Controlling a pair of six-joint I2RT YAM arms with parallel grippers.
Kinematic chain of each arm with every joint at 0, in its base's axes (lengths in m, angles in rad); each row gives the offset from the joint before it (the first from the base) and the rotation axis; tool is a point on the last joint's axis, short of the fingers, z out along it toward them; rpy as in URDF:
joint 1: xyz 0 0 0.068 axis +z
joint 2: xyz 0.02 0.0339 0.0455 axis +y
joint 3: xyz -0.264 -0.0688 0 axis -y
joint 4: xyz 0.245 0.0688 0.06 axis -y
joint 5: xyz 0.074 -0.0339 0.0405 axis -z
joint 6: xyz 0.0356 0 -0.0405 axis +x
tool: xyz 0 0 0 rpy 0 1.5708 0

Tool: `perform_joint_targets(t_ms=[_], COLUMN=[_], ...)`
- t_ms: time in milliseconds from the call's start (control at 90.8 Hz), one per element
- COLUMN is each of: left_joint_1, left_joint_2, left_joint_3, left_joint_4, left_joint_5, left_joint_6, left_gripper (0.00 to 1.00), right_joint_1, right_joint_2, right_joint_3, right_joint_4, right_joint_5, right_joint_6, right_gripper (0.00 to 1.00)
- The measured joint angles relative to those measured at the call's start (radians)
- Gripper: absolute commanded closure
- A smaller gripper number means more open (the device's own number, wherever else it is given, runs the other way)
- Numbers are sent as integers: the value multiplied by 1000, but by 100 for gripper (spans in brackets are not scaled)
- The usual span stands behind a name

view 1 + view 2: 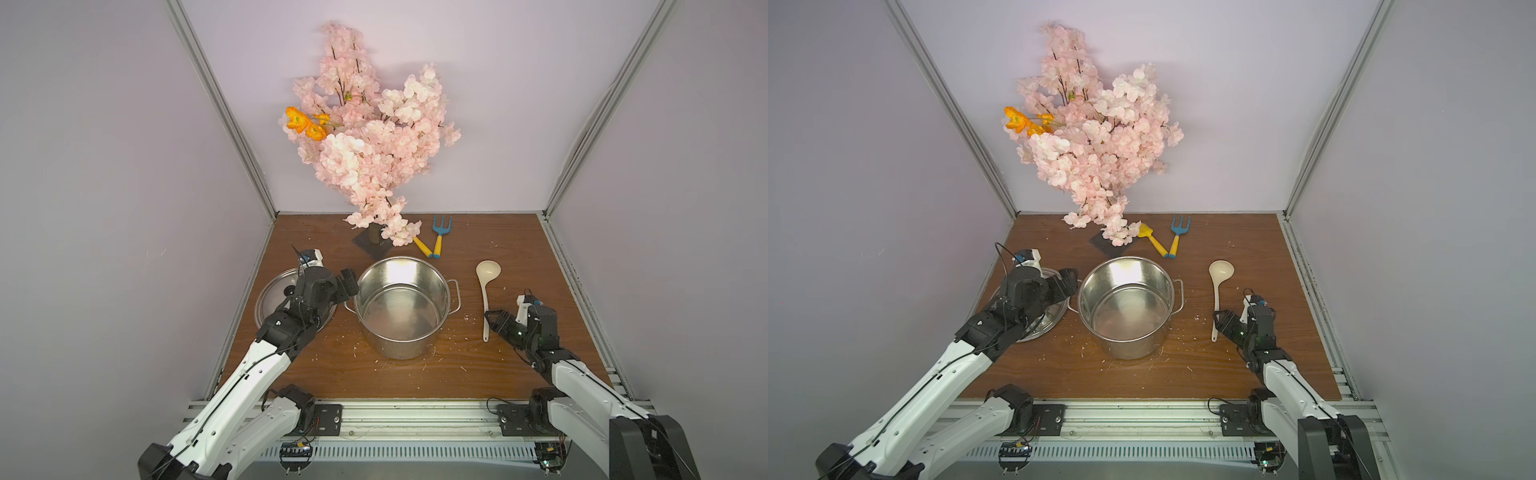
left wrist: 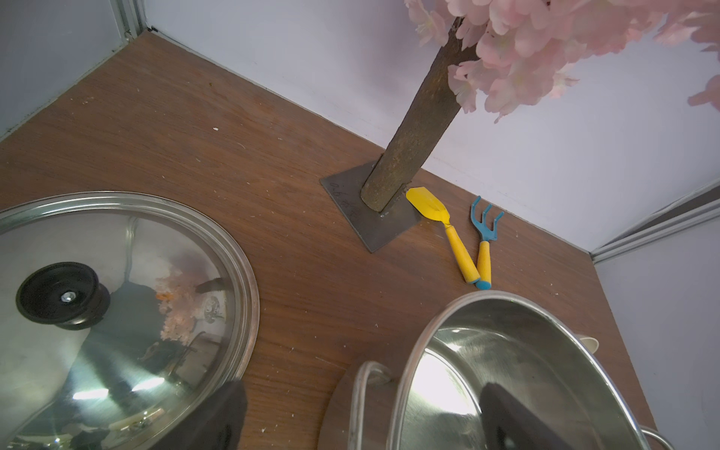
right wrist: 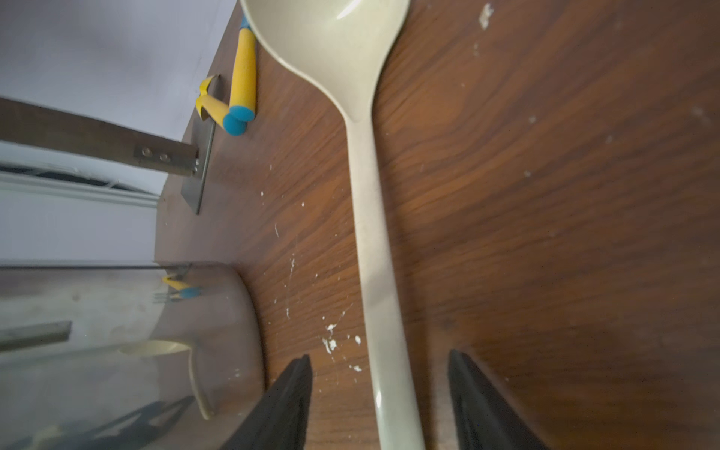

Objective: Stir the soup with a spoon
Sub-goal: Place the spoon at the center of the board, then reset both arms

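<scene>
Lying flat on the bench (image 1: 540,257) just right of the pot (image 1: 399,349), the spoon (image 1: 484,299) has its round bowl pointing away from the robot and the end of its slim handle pointing toward it. That puts the handle where the right fingers (image 3: 280,409) can take it without reaching across the pot. Those fingers sit low, one on each side of the handle near its end. They are partly open, with bare wood showing between each finger and the handle, so they neither touch nor hold anything and the spoon is not yet gripped. The lid (image 1: 266,299) rests knob-up on the bench left of the pot, leaving the pot's mouth free for stirring. No coloured soup shows on the shiny inside (image 1: 399,316), and whether clear liquid lies there cannot be told. The left fingers (image 2: 218,420) are spread wide and empty, one above the lid's edge and the other above the pot's rim, beside its left handle, probably placed to steady the pot. Two garden tools (image 1: 436,245) and a blossom tree (image 1: 374,145) stand at the back, well apart from the spoon.
</scene>
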Motion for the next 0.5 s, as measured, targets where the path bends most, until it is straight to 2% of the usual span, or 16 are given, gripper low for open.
perform_joint_targets(t_ms=[132, 330, 429, 495], left_joint_1=[0, 1, 11, 55], left_joint_2=[-26, -73, -73, -77], left_joint_3=[0, -12, -26, -58], left_joint_4=[1, 5, 44, 94], left_joint_5=[-34, -124, -190, -198], left_joint_6=[6, 53, 99, 133], left_gripper=[4, 4, 4, 4], right_joint_1=[0, 0, 0, 0], right_joint_2=[-34, -100, -156, -208], right_joint_3=[47, 188, 208, 183], right_joint_4=[-91, -195, -159, -97], right_joint_5=[52, 190, 278, 327], right_joint_6=[-28, -72, -96, -126], right_gripper=[2, 1, 1, 1])
